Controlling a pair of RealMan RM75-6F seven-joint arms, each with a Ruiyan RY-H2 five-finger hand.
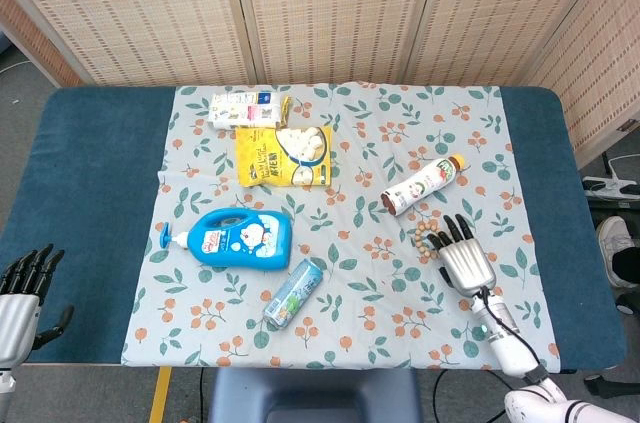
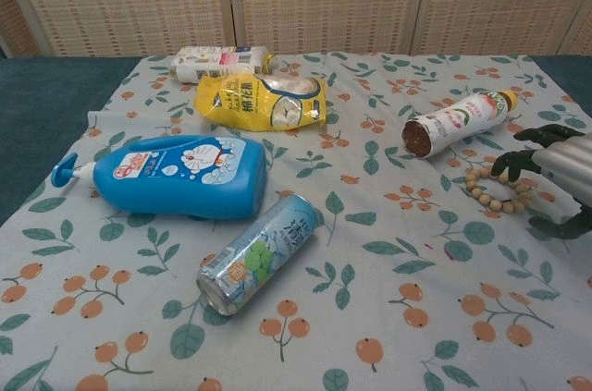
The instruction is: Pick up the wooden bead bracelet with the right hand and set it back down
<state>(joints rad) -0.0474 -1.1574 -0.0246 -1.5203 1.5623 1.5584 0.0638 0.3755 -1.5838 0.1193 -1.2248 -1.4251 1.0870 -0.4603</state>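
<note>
Head and chest views of a blue worktop (image 1: pixel 90 163) covered in its middle by a leaf-and-fruit printed cloth (image 1: pixel 350 283). The wooden bead bracelet (image 2: pixel 488 192) lies flat on the cloth at the right of centre, just below a lying drink bottle with a yellow cap (image 1: pixel 424 183). The right hand (image 1: pixel 462 261) is over the lower right part of the bracelet, fingers (image 2: pixel 514 161) spread and curved downward above the beads; it grasps nothing, and whether the fingertips touch the beads cannot be told. The left hand (image 1: pixel 20 298) sits at the lower left edge of the head view, beside the worktop's near corner, fingers apart and holding nothing.

Other items on the cloth: a blue pump bottle (image 1: pixel 238 239) lying on its side left of centre; a drink can (image 1: pixel 293 294) lying below it; a yellow snack bag (image 1: pixel 284 155) above it; a white carton (image 1: pixel 243 110) at the upper left of the cloth. A woven screen (image 1: pixel 330 3) fills the background.
</note>
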